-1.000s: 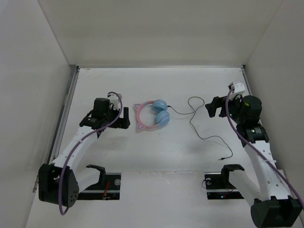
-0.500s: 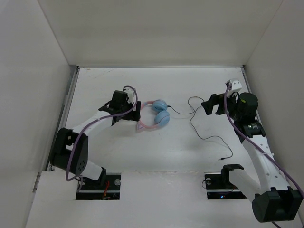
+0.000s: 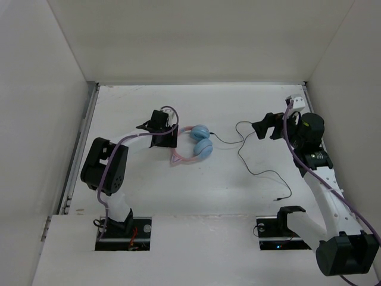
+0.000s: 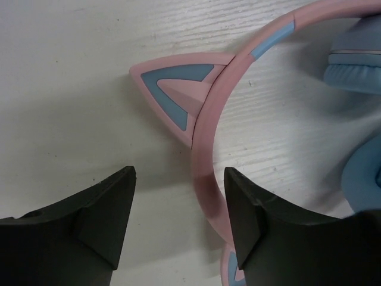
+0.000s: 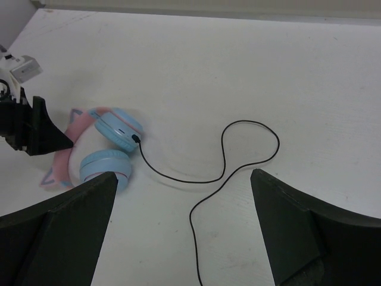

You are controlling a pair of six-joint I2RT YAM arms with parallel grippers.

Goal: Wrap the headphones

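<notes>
The headphones (image 3: 196,143) lie flat in the middle of the table, pink cat-ear headband to the left, two light blue cups to the right. My left gripper (image 3: 168,142) is down at the headband. In the left wrist view the pink headband (image 4: 208,119) runs between my left gripper's (image 4: 178,179) jaws, close against the right finger, with a gap to the left finger, so it is open around the band. The thin black cable (image 3: 250,156) loops rightward from a cup. My right gripper (image 3: 262,128) hovers wide open above the cable loop (image 5: 238,164), holding nothing; the headphones (image 5: 107,152) show at its left.
White walls close in the table on three sides, with a metal rail (image 3: 83,137) along the left edge. The cable's plug end (image 3: 278,198) lies near the right arm's base. Purple arm cables run along both arms.
My left arm has swung right from beside the headphones until its jaws straddle the headband, and the jaws have narrowed. The right gripper has shifted slightly up and stays wide open.
</notes>
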